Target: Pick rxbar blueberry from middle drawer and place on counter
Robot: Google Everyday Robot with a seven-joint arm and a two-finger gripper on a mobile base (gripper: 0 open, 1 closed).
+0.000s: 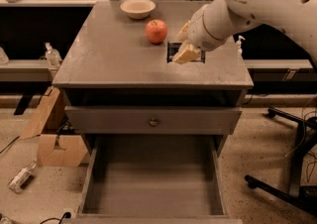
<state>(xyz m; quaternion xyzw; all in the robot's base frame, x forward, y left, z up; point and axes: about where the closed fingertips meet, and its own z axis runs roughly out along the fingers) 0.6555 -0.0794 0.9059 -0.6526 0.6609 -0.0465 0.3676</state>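
Observation:
My gripper is over the right half of the counter, just right of a red apple. Its tan fingers are opening above the rxbar blueberry, a dark flat bar low at the counter surface; I cannot tell whether it touches. The middle drawer is pulled open below, and its grey floor is bare. The white arm reaches in from the upper right and hides part of the bar.
A white bowl stands at the counter's back. A closed drawer panel with a knob sits above the open drawer. A cardboard box and a bottle lie on the floor left. A chair base stands right.

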